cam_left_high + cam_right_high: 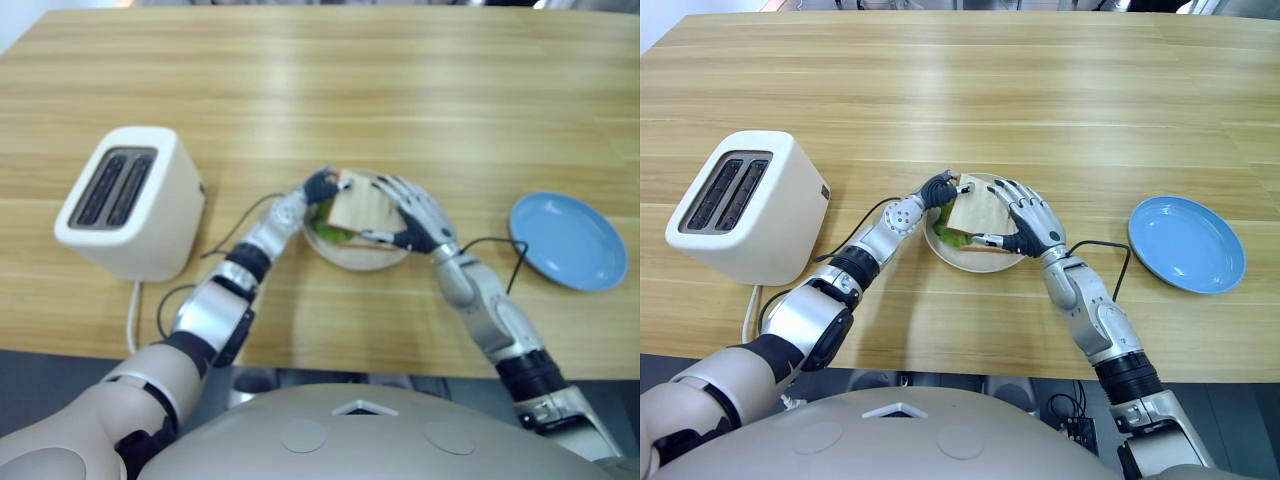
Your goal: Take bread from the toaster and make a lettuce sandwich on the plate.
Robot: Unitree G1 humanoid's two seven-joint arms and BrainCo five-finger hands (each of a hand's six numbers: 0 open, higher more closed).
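Right eye view: bread slice (980, 210) over lettuce (952, 238) on plate (985, 262).
L hand (937, 188) pinched its left corner; R hand (1032, 225), fingers spread, rested at its right edge.

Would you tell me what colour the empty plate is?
The empty plate is light blue, clearest in the right eye view.

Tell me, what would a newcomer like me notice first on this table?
The robot's hands meet at mid-table: the left hand grips and the open right hand touches a bread slice, held over green lettuce on a tan plate. A white toaster stands at the left, and a blue plate lies at the right.
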